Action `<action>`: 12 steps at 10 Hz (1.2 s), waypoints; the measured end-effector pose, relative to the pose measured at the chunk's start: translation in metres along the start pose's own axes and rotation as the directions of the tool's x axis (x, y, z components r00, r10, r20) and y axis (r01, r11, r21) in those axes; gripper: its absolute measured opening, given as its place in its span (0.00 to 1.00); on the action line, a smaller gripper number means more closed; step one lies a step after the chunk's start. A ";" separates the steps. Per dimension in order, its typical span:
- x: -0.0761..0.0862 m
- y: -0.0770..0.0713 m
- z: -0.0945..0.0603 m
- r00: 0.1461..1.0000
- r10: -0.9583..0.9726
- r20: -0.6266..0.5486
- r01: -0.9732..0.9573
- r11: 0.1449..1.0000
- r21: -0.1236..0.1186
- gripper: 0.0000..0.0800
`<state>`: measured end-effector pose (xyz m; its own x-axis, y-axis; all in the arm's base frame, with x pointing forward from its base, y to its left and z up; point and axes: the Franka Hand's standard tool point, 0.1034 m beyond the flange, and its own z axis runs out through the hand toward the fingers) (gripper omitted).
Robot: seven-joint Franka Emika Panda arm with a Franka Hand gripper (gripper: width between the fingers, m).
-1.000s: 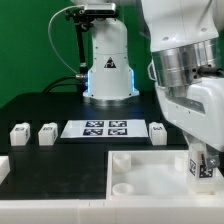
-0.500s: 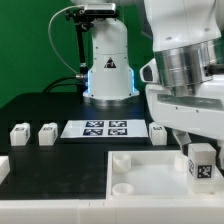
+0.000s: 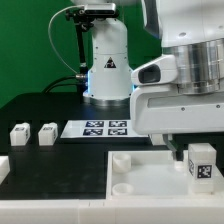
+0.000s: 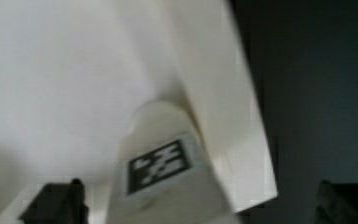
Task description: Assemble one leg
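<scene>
A leg [image 3: 201, 163], a small white block with a black-and-white tag, stands upright at the near corner of the large flat white piece [image 3: 150, 178], at the exterior view's right. In the wrist view the same leg [image 4: 202, 130] lies between my two dark fingertips [image 4: 60, 203], which stand wide apart and clear of its sides. My gripper [image 4: 202, 203] is open and holds nothing, above the leg. In the exterior view the wrist housing [image 3: 185, 95] hangs just over the leg and a dark fingertip shows beside it. Two more legs [image 3: 19, 133] [image 3: 46, 132] lie at the left.
The marker board [image 3: 103, 128] lies on the black table behind the large white piece. That piece has round sockets [image 3: 120, 160] at its left corners. The robot base [image 3: 108, 65] stands at the back.
My gripper has let go of the leg, leaving it standing on the white piece's corner. The arm now covers the leg that showed next to the marker board.
</scene>
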<state>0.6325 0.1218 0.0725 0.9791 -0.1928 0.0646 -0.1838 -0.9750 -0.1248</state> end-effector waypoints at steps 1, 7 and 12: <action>0.004 0.007 -0.001 0.979 -0.202 -0.010 0.201 0.979 -0.026 0.81; 0.005 0.010 0.001 0.999 -0.025 -0.031 0.024 1.000 -0.009 0.36; 0.004 0.009 0.003 0.609 0.793 0.013 -0.793 0.609 0.027 0.36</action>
<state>0.6351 0.1124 0.0686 0.4518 -0.8892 -0.0726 -0.8859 -0.4376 -0.1537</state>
